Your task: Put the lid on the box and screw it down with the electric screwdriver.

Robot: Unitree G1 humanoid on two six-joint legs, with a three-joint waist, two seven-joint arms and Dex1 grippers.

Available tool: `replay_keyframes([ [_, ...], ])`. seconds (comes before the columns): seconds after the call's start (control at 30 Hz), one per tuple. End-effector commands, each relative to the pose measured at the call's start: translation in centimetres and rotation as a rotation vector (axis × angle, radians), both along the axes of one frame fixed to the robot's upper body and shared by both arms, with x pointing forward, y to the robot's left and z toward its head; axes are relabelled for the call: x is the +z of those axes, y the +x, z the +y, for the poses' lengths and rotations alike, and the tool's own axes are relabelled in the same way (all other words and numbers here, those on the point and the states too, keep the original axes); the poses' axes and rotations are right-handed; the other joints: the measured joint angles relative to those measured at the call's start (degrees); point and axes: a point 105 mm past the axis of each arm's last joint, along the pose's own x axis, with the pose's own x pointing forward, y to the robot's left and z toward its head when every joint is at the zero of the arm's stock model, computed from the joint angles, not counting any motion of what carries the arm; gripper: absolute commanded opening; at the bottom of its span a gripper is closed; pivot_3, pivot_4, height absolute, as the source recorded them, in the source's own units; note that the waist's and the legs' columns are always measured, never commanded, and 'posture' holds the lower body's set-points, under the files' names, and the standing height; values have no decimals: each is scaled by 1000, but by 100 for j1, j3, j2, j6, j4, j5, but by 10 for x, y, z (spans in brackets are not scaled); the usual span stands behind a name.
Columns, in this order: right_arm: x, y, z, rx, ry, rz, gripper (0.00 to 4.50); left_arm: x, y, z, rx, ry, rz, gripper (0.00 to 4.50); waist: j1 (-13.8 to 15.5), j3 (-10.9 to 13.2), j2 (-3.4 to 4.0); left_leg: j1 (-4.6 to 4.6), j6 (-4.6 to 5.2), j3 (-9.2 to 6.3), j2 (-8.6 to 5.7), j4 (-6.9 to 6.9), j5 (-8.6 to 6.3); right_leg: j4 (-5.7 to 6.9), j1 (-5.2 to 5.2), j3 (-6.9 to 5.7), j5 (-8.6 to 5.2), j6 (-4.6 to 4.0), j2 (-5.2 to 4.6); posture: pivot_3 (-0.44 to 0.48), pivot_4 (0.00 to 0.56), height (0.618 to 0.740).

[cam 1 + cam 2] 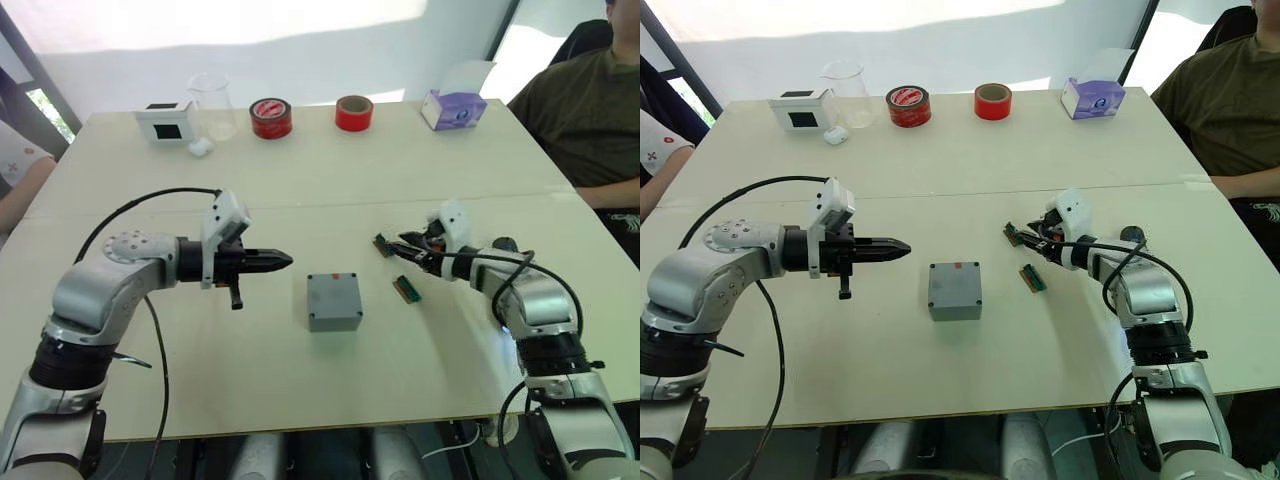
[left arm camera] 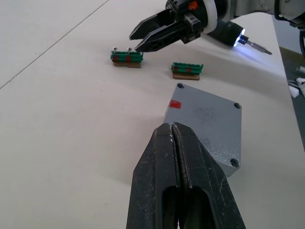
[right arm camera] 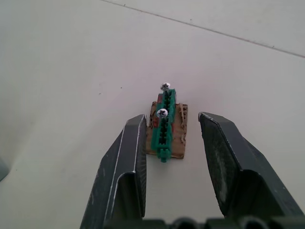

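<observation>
Your left pincer (image 2: 175, 143) is nearest, fingers pressed together, hovering just left of the box (image 1: 333, 300). The box sits mid-bench (image 1: 300, 190), lid seemingly on it. Your right pincer (image 3: 171, 138) is spread apart, straddling a green screw holder (image 3: 164, 126). A second holder (image 1: 407, 288) lies near the box.

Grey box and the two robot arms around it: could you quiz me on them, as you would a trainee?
1. True or false: the left gripper is shut.
2. The open right gripper points at: A) a roll of tape; B) a green plastic screw holder carrying two screws; C) a glass beaker.
3. What colour is the mark on the small grey plastic square box?

Key: 1 true; 2 B; 3 red.
</observation>
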Motion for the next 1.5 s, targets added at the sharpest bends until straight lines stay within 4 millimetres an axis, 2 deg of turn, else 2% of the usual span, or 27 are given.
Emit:
replay_keyframes([
  [0.03,19,7,4,9,2,-75,1778,5,-1,-3,-16,6,-30,0,1,0,0,0,0,0,0,0,0,0,0,0,0,0,0,0,150,740],
  [0.4,16,13,9,10,-6,-82,1778,0,0,-1,-2,15,-28,0,-1,0,0,0,-2,0,0,0,1,0,0,0,0,0,0,0,150,740],
  [0.43,16,13,10,13,-10,-82,1232,0,1,-1,0,15,-29,0,-1,0,0,0,-2,0,0,0,1,0,-1,0,0,0,0,0,150,740],
  [0.5,14,12,10,16,-15,-80,623,-1,1,0,2,17,-30,0,-1,0,0,0,-3,0,0,0,1,0,0,0,0,0,0,0,150,740],
  [0.53,14,12,11,16,-17,-80,115,-1,1,0,3,16,-30,0,-1,0,0,0,-2,0,0,0,1,0,-1,0,0,0,0,0,150,740],
  [0.57,14,12,11,16,-17,-80,21,-1,1,0,3,15,-31,0,-2,0,0,0,-2,0,0,0,1,0,-1,0,0,0,0,0,150,740],
  [0.77,16,11,9,13,-15,-84,21,-2,2,0,4,15,-33,0,-2,0,0,0,-3,0,0,0,1,0,-1,0,0,0,0,0,150,740],
  [1.17,45,6,2,15,9,-174,21,-6,4,-1,-11,18,-33,0,2,0,0,0,-2,0,0,0,1,0,-1,0,0,0,0,0,150,740],
  [1.3,73,-15,14,95,20,-261,21,-4,-2,0,-39,22,-21,0,3,1,2,0,-2,0,0,0,1,1,-2,0,0,0,0,0,150,740],
  [1.5,63,-74,60,335,12,-214,21,-8,-29,-3,-148,53,41,0,-1,1,2,0,25,-1,3,-1,-15,1,-1,1,0,0,1,0,150,740],
])
